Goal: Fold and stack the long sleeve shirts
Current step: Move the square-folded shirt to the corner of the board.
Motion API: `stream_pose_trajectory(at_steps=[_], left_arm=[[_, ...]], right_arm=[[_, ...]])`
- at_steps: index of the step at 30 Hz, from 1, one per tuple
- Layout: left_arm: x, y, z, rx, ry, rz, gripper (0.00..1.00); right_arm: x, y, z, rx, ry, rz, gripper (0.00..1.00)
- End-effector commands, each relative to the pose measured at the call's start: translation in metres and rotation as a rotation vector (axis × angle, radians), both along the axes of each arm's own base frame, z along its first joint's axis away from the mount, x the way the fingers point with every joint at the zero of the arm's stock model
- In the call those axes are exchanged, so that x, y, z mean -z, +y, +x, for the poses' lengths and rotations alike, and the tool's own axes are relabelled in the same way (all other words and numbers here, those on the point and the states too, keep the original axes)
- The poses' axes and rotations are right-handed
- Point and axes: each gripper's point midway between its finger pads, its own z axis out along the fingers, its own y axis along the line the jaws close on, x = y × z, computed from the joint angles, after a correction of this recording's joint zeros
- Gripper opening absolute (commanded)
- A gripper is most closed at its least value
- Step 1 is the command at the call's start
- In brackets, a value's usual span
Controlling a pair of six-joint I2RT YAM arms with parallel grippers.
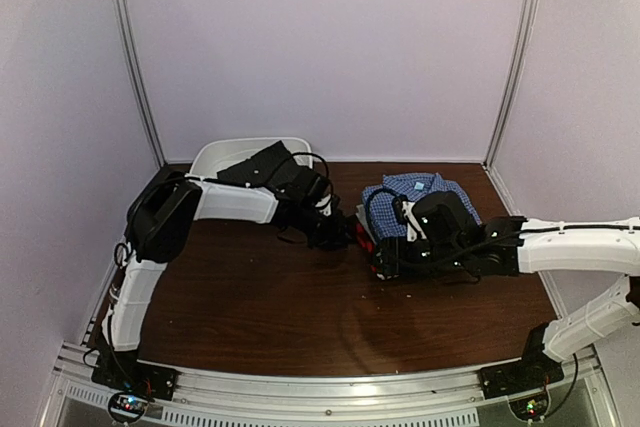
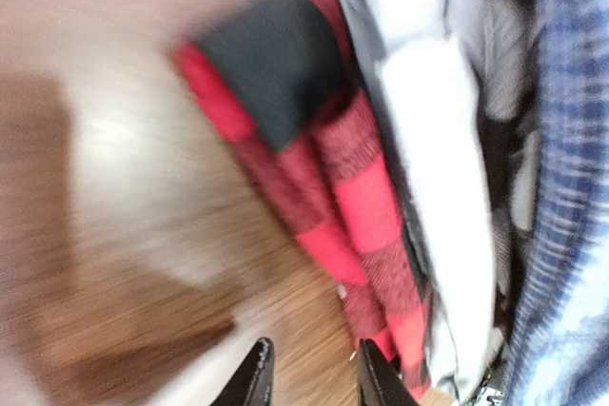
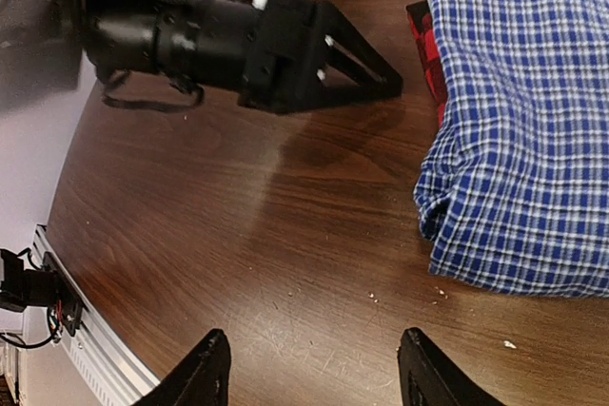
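Dark brown wood-grain table, matte with a soft glare patch near the middle of the near edge. Plain pale lilac walls close it in on the far, left and right sides. Aluminium uprights stand at the far-left corner and the far-right corner. A slotted aluminium rail runs along the near edge. Light is even and diffuse. Right wrist view shows fine scratches and a few pale specks on the tabletop.
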Motion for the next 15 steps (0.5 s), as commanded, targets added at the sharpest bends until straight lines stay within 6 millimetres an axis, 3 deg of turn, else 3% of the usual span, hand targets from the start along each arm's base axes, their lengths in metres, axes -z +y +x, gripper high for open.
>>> stream_pose_trajectory(at_steps=[1,3,8,15], left_arm=[[-0.047,0.033,0.021,-0.036,-0.119,-0.020,0.31],[-0.053,0.051,0.024,-0.058,-0.131,-0.008,0.32],[-0.072,0.085,0.029,-0.101,-0.169,0.004,0.32],[-0.097,0.113,0.032,-0.125,-0.223,0.026,0.31]], right_arm=[[0.025,0.011,-0.007,-0.001,0.038,-0.023,0.61],[0.035,0.017,-0.008,0.003,0.050,-0.016,0.58],[0.065,0.025,-0.004,0.030,0.097,-0.028,0.38],[0.098,0.020,0.015,0.128,0.103,-0.091,0.35]])
